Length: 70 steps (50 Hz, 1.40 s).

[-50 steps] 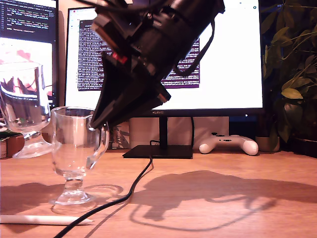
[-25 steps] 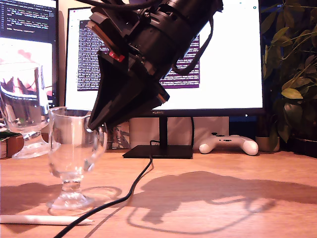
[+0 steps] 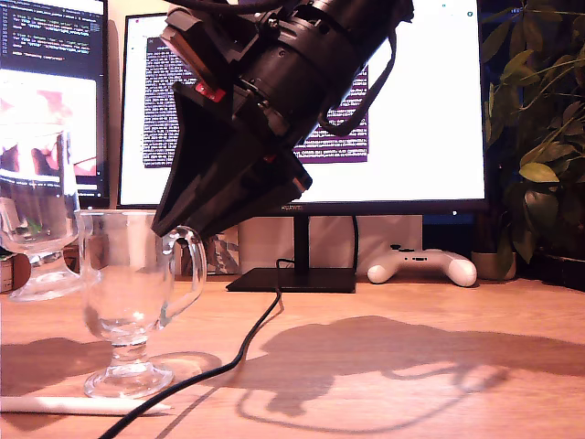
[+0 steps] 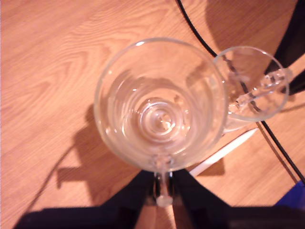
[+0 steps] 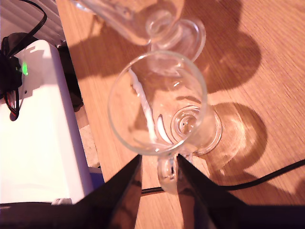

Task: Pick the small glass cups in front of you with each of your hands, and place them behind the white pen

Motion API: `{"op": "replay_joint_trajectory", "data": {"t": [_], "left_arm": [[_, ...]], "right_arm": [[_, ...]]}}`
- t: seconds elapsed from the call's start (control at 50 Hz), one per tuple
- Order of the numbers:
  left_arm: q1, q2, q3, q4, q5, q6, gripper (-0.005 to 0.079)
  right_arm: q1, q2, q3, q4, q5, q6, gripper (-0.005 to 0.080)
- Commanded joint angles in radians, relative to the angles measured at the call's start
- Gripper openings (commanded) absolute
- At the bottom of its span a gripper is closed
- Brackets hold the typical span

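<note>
My second gripper [image 3: 174, 229] reaches down from the exterior view's upper middle, shut on the loop handle of a small glass cup [image 3: 128, 283]. This cup stands upright, its foot at the table just behind the white pen [image 3: 82, 405]. The second wrist view shows that cup [image 5: 157, 102] from above, with my second gripper [image 5: 167, 171] on its handle. The other glass cup [image 3: 37, 201] shows at the exterior view's left edge. My first gripper [image 4: 163, 188] is shut on its handle, holding the cup [image 4: 159, 102] above the table. The pen [image 4: 224, 150] lies in front of it. The first arm is out of the exterior view.
A black cable [image 3: 247, 338] runs across the wooden table, past the pen's tip. A monitor [image 3: 411, 101] on a stand, a white game controller [image 3: 422, 265] and a plant [image 3: 539, 137] stand at the back. A white box [image 5: 43, 124] sits beside the table.
The second gripper's cup moved toward the exterior view's left and down, going from tilted to upright. The cup at the left edge also shifted left and lower.
</note>
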Motion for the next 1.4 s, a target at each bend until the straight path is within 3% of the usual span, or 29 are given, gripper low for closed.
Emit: {"op": "replay_joint_trajectory", "data": {"t": [0.0,0.56,1.38], "left_arm": [[-0.005,-0.01,-0.014,0.016,0.006,-0.004,-0.0021],[-0.004,-0.009,-0.044,0.017,-0.006,-0.021,-0.0021],[-0.005,0.014,-0.094,0.072,-0.011,-0.04,-0.0022]], "right_arm": [[0.006,-0.039,0.04,-0.008,-0.006,0.006,0.0213],[-0.038,-0.11,0.29,-0.174,-0.008,-0.03,0.0222],[-0.072,-0.11,0.303,-0.204,-0.008,-0.055,0.0222]]}}
